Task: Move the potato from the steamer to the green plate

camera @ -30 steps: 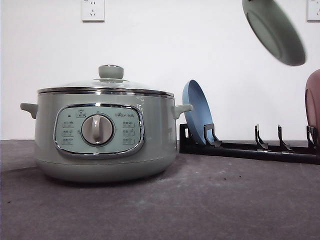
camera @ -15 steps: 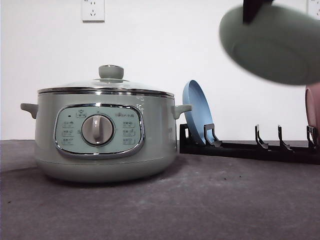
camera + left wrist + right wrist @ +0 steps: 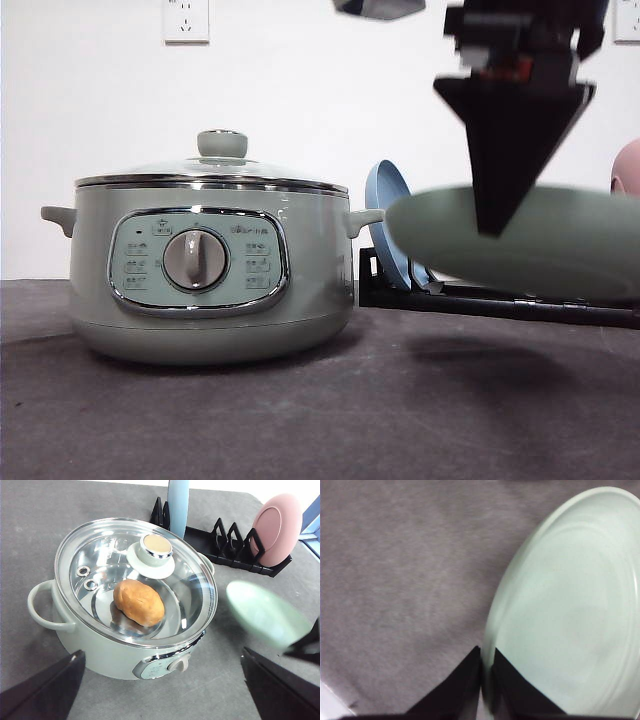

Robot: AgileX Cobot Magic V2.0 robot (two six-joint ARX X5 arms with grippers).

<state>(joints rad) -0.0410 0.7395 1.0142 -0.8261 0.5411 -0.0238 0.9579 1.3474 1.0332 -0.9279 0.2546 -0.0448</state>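
right gripper (image 3: 486, 672) pinching green plate (image 3: 520, 240) — airborne

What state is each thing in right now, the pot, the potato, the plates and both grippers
steamer: glass lid on, closed.
potato: inside the steamer, under the lid.
green plate: held in the air by its rim, roughly level.
right gripper: shut on the green plate.
left gripper: open, holding nothing.
blue plate: upright in the rack.
pink plate: upright in the rack.
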